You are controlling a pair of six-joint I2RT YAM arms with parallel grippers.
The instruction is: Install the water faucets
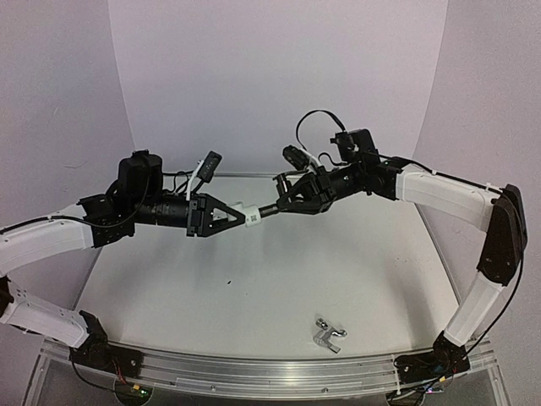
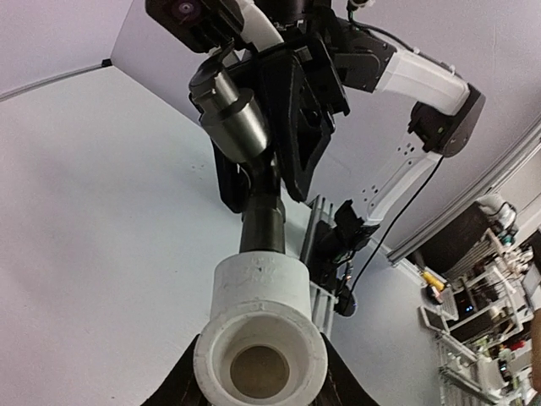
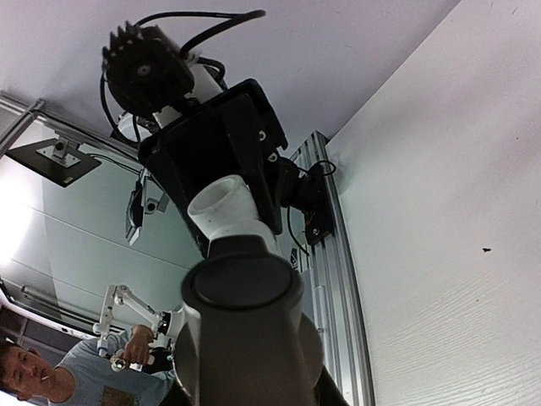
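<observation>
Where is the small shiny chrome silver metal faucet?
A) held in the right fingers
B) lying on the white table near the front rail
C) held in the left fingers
B: the shiny chrome silver faucet lies free on the white table, beside the aluminium front rail.

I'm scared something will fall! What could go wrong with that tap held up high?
The dark faucet and white fitting meet in mid-air; if the left gripper or right gripper slips, a part could drop. If they're crooked, they might jam. The chrome faucet lies near the table's front edge and could get knocked off.
</observation>
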